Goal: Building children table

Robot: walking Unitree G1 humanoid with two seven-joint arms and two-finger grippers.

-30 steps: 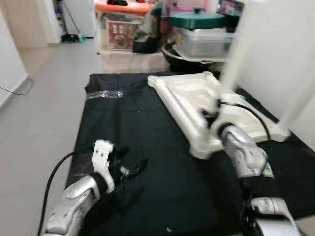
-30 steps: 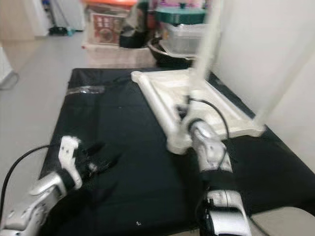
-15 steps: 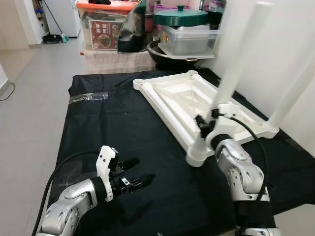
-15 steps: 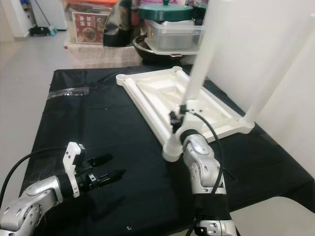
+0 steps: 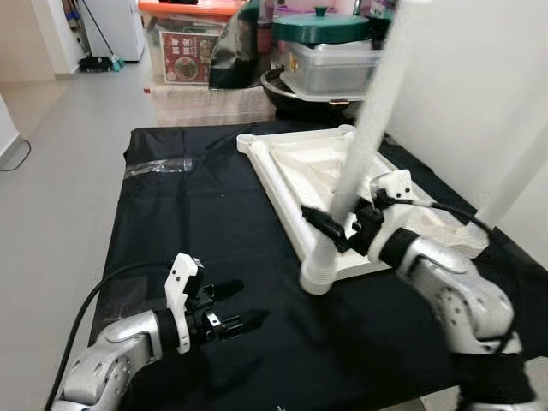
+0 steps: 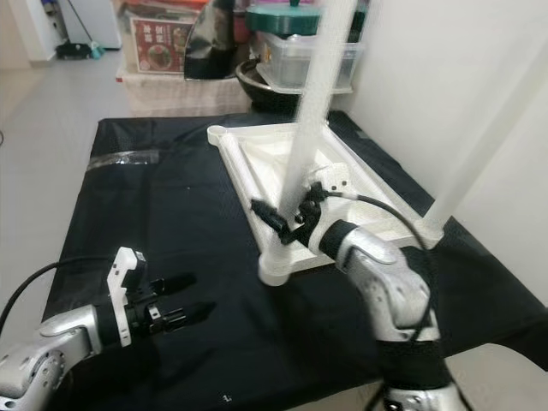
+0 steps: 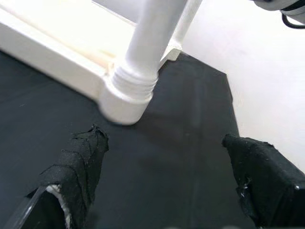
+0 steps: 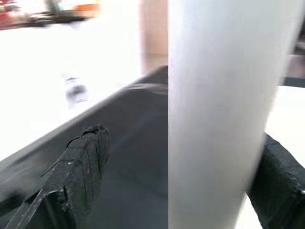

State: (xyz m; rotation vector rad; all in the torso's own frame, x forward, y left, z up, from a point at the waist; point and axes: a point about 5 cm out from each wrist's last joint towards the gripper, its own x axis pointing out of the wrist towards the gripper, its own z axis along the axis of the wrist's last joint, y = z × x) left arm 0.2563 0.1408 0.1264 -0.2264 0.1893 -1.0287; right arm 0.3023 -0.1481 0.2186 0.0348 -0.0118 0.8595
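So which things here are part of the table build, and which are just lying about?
Part of the job:
- tabletop, upside down on the black mat
- near leg, standing in its corner socket
- right hand, fingers either side of that leg
- left hand, open over the mat

Lying about:
- green pot
- clear bin
- orange-lidded box

The left gripper [image 5: 229, 308] hovers low at the near left, forearm reaching in from the near edge, fingers [image 7: 78, 167] spread wide apart. The right arm bends in from the near right; the right gripper [image 5: 330, 227] points left, its fingers [image 8: 78, 164] apart.
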